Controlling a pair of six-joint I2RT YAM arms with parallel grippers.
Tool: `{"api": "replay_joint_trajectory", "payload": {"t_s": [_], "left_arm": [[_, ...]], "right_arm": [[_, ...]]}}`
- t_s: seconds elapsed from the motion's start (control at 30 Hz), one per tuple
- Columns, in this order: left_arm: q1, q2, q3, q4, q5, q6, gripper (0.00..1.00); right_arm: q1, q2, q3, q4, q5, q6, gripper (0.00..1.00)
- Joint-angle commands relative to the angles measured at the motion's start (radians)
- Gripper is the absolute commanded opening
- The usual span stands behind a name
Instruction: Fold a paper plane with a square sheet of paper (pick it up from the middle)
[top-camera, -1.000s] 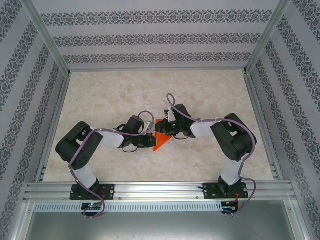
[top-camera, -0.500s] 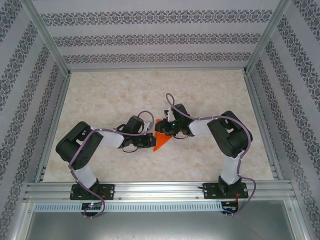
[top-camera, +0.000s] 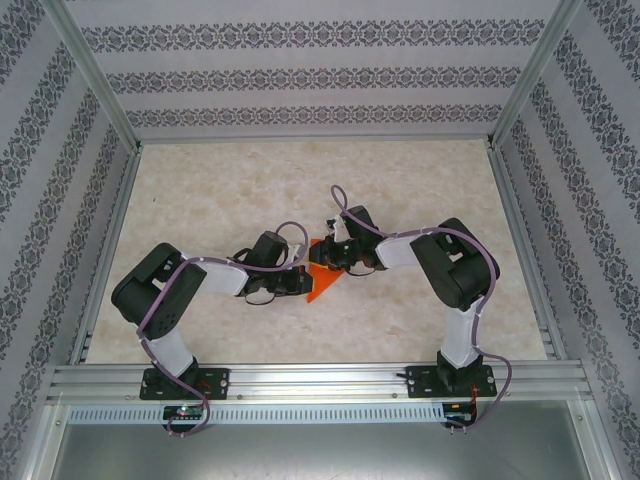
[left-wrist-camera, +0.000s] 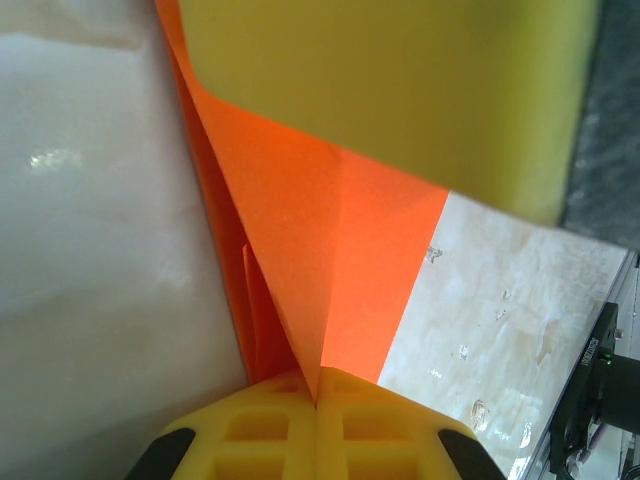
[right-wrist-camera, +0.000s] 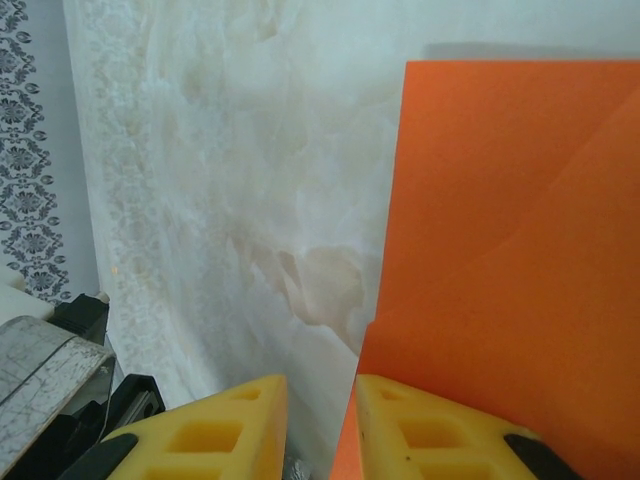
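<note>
The square sheet of paper (top-camera: 325, 283) is bright orange and partly folded into a pointed shape in the middle of the table. My left gripper (top-camera: 303, 281) comes in from the left and is shut on its folded point (left-wrist-camera: 330, 250), which is pinched between the yellow fingers (left-wrist-camera: 250, 430). My right gripper (top-camera: 328, 256) sits at the paper's far side. In the right wrist view its jaws (right-wrist-camera: 320, 420) stand apart, and the edge of the orange paper (right-wrist-camera: 510, 250) runs down into the gap against the right finger (right-wrist-camera: 430, 425). One right finger (left-wrist-camera: 400, 90) rests over the paper in the left wrist view.
The marbled table top (top-camera: 250, 190) is ringed by aluminium rails, with a wide one at the near edge (top-camera: 320, 380). Patterned walls (top-camera: 320, 80) close in the back and both sides. Both arms bend inward toward the centre.
The right arm's elbow has swung a little to the left. Both grippers and the paper stay where they were.
</note>
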Motion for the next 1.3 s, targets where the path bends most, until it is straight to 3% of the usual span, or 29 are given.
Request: {"api": "replay_joint_trajectory", "payload": {"t_s": [0.0,0.4,0.53,0.7,1.03,1.27], "left_arm": [[-0.003,0.056,-0.013,-0.071,-0.040,0.021,0.03],[-0.003,0.036,-0.003,-0.105,-0.057,0.038,0.02],[-0.002,0.037,-0.004,-0.109,-0.057,0.040,0.00],[-0.003,0.043,-0.012,-0.091,-0.048,0.025,0.00],[-0.003,0.052,0.002,-0.103,-0.040,0.026,0.00],[-0.004,0.054,0.011,-0.119,-0.037,0.032,0.00]], "right_arm": [[-0.011,0.038,0.012,-0.051,0.055,-0.035,0.25],[-0.009,-0.008,-0.019,-0.056,0.096,-0.020,0.24],[-0.014,-0.083,-0.041,0.003,0.074,0.009,0.26],[-0.022,-0.168,-0.035,-0.044,0.100,-0.012,0.27],[0.007,-0.093,0.008,-0.021,0.032,0.000,0.29],[0.017,-0.040,0.044,-0.075,0.060,-0.014,0.28]]}}
